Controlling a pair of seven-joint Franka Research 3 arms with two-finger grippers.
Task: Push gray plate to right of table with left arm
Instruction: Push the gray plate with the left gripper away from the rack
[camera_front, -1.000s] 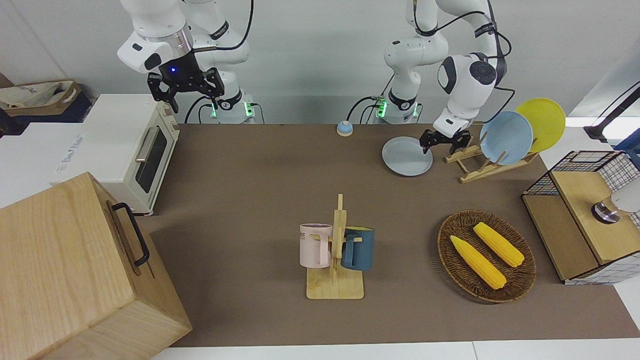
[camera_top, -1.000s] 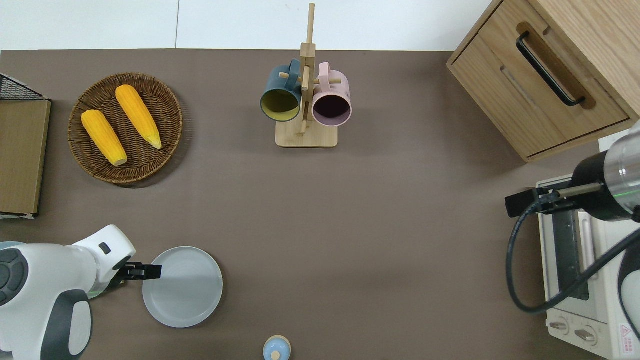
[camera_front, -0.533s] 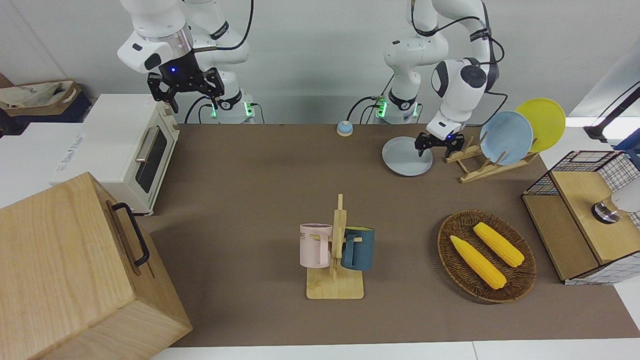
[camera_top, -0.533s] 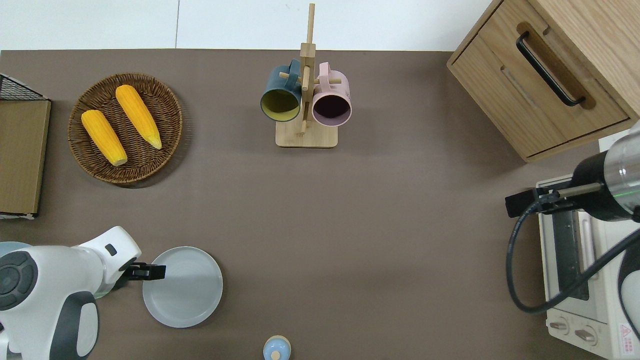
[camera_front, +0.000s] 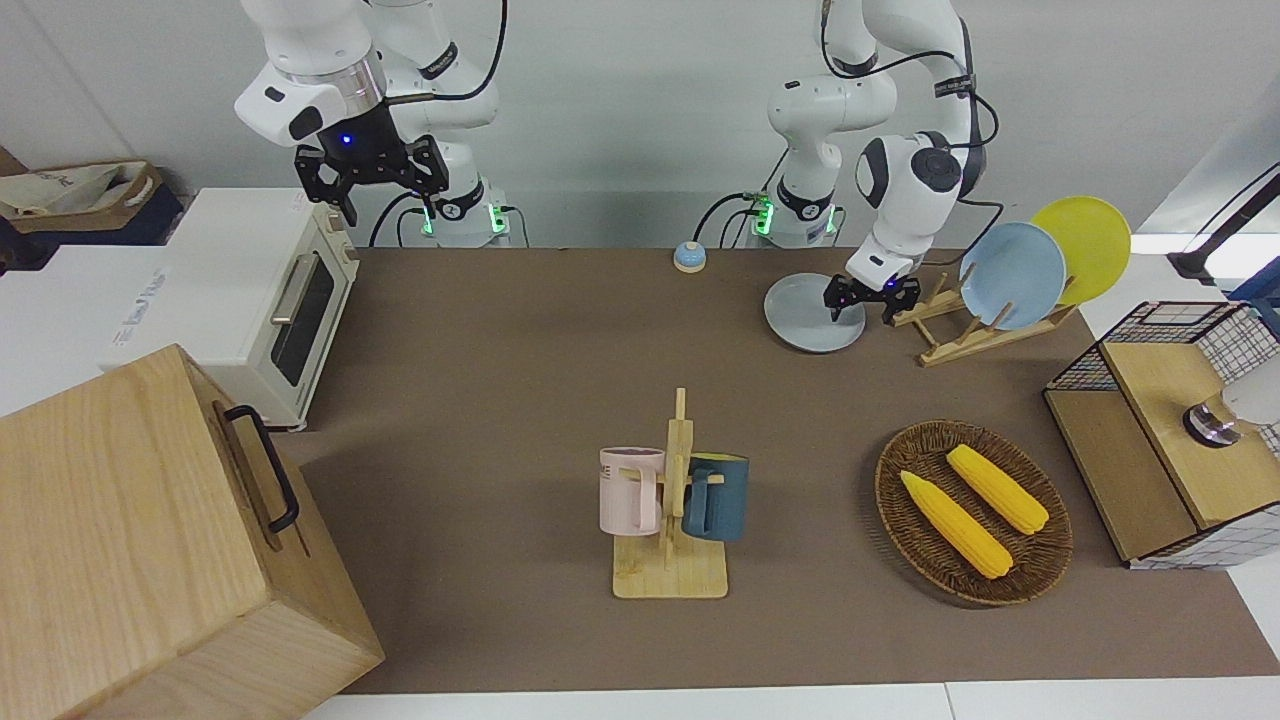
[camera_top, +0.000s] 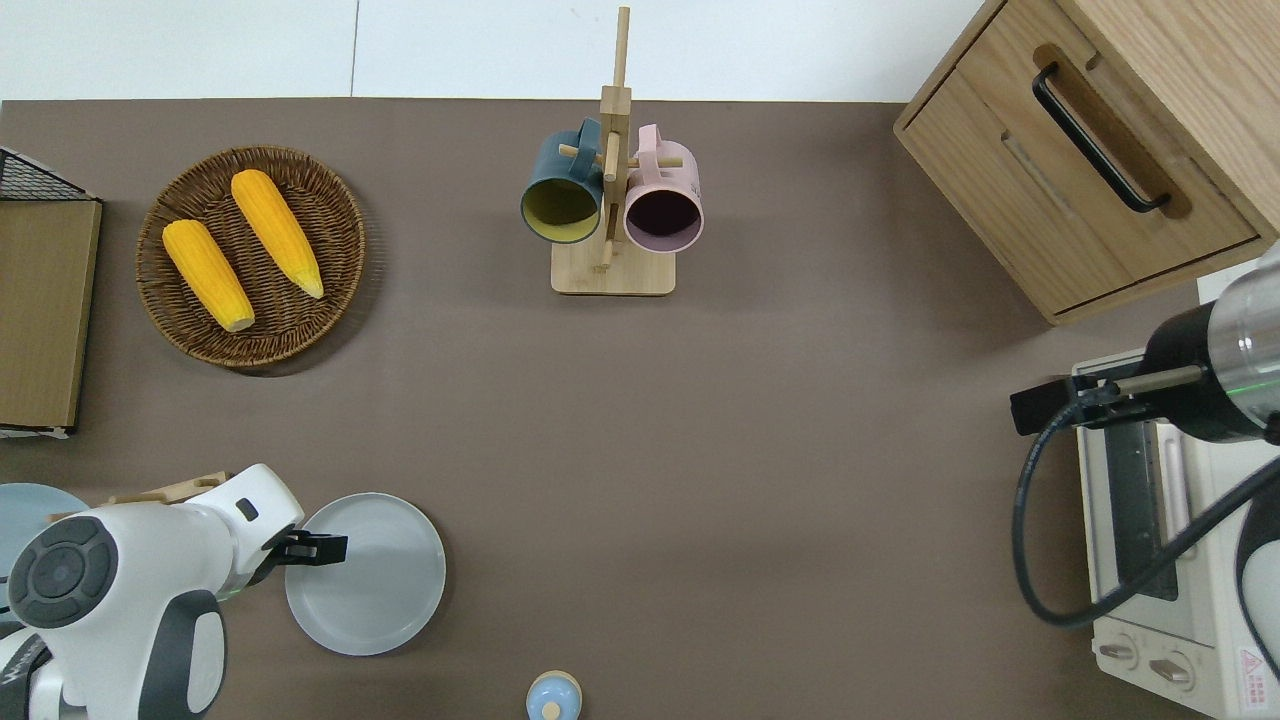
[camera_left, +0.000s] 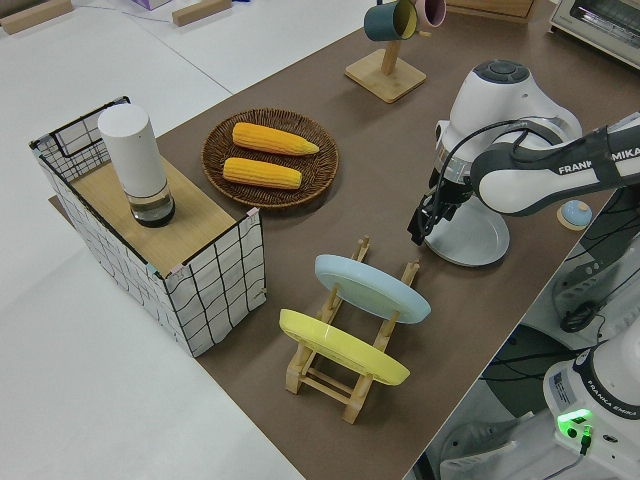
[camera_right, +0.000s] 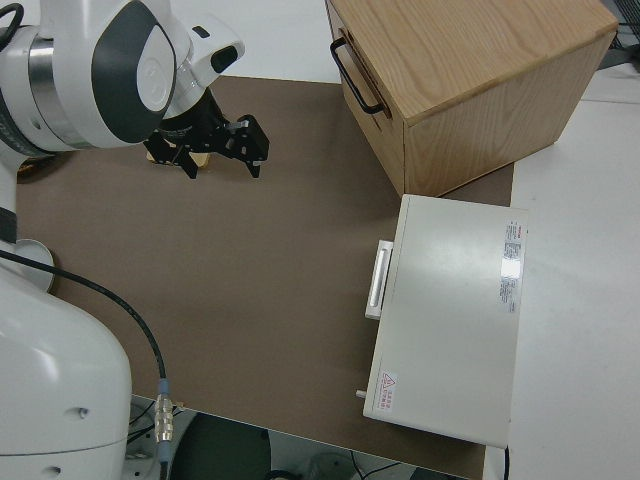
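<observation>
The gray plate (camera_front: 814, 312) lies flat on the counter (camera_front: 560, 380), near the edge closest to the robots, toward the left arm's end. The left claw (camera_front: 865, 301) is lowered at the plate's rim on the side facing the wooden plate rack (camera_front: 975, 325); in the overhead view its dark fingertips (camera_top: 322, 548) reach just inside that rim. In the front view the two fingers appear spread, with a gap visible between them, and nothing gripped. Whether a fingertip touches the plate surface cannot be told.

The rack stands just beside the claw, toward the left arm's end, and holds a sky-blue plate (camera_front: 1011, 274) and a yellow plate (camera_front: 1085, 246), both tilted on edge. A small blue bell (camera_front: 689, 257) sits near the plate, toward the right arm's end. Farther from the robots than the claw lies a wicker basket (camera_front: 905, 520) with two corn cobs (camera_front: 955, 523). A mug rack (camera_front: 672, 540) stands well apart, mid-counter.

The right claw (camera_front: 370, 170) is parked, fingers spread and empty.
</observation>
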